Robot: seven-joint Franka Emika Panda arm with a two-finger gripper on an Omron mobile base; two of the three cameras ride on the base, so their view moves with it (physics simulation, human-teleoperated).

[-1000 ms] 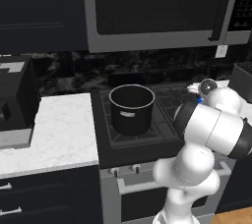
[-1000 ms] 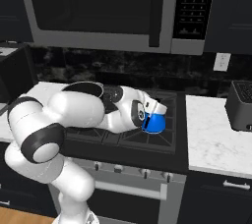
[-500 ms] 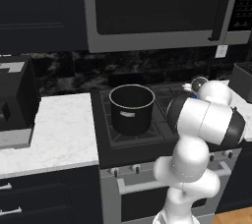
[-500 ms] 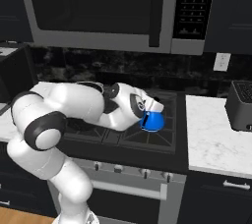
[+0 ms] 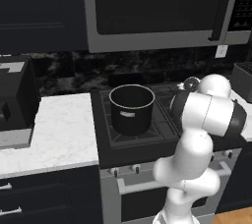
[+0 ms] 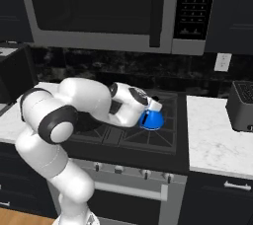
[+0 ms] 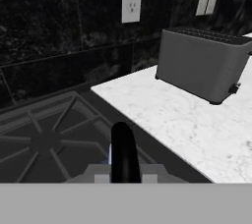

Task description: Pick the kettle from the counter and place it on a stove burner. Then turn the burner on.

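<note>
Blue kettle at the pincer, over the stove burner; grip state unclear.

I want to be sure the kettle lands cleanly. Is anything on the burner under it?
Nothing visible. The kettle hangs in the pincer over the right-hand burner, whose grate looks bare. The pot stands on the left burner, well aside.

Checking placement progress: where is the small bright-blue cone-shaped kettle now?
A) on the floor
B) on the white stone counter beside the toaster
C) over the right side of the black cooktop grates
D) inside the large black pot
C: the right base view shows the small bright-blue cone-shaped kettle at the tool, over the black cast-iron grates right of the large black pot.
</note>
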